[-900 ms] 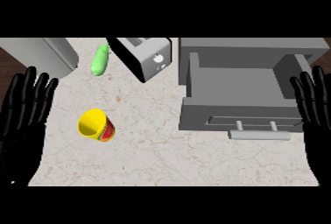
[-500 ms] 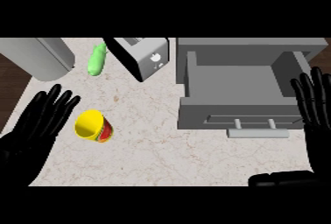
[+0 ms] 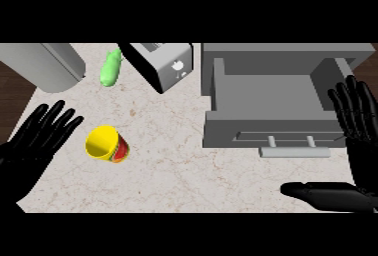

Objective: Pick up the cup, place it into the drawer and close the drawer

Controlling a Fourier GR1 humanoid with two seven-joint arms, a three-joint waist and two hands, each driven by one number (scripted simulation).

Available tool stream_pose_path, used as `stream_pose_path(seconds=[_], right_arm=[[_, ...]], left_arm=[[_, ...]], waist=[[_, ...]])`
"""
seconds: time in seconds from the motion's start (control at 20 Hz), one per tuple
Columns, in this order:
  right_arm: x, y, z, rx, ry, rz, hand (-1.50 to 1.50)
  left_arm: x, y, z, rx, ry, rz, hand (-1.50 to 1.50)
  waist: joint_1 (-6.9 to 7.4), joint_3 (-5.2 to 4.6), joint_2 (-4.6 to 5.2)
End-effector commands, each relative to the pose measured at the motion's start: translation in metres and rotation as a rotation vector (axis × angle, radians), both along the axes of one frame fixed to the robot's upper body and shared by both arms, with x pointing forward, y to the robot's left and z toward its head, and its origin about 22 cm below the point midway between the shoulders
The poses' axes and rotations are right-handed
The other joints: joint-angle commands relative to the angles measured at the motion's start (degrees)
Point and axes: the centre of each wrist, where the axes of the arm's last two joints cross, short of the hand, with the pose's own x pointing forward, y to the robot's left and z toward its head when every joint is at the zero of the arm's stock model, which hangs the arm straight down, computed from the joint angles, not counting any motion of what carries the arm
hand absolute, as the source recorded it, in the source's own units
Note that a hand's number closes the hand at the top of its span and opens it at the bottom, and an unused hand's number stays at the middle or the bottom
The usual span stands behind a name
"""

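A yellow cup (image 3: 105, 144) with a red band stands upright on the pale counter, its mouth turned up. My left hand (image 3: 40, 137) is open just left of the cup, fingers straight and pointing up and right, a small gap away from it. The grey drawer (image 3: 277, 107) stands pulled open at the right, its inside bare, with a handle (image 3: 293, 149) on its front. My right hand (image 3: 359, 131) is open at the right edge beside the drawer, fingers up and thumb stretched out low.
A toaster (image 3: 164, 65) stands at the back, next to the drawer's left wall. A green cucumber (image 3: 111, 69) lies left of it, and a grey rounded container (image 3: 46, 64) fills the back left corner. Dark floor shows past the counter's left edge.
My left hand has swung in from the left edge toward the cup, fingers now angled right. The right hand's thumb has come into view at the lower right. The cup has not moved.
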Motion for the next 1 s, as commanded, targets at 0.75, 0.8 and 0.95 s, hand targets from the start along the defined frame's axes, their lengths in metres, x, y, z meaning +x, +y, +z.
stream_pose_path(seconds=[0.75,0.8,0.95], right_arm=[[0.006,-0.009,-0.014,-0.016,-0.009,0.006,-1.50],[-0.002,-0.005,0.007,-0.015,-0.005,0.018,-1.50],[0.009,-0.017,-0.003,-0.006,-0.010,0.026,-1.50]], left_arm=[[0.039,0.053,-0.114,0.181,0.110,0.231,-1.50],[0.023,0.060,-0.125,0.199,0.147,0.214,-1.50],[0.034,0.058,-0.142,0.239,0.146,0.242,-1.50]], waist=[[-0.46,-0.02,0.08],[-0.38,-0.03,0.01],[-0.46,-0.02,0.09]])
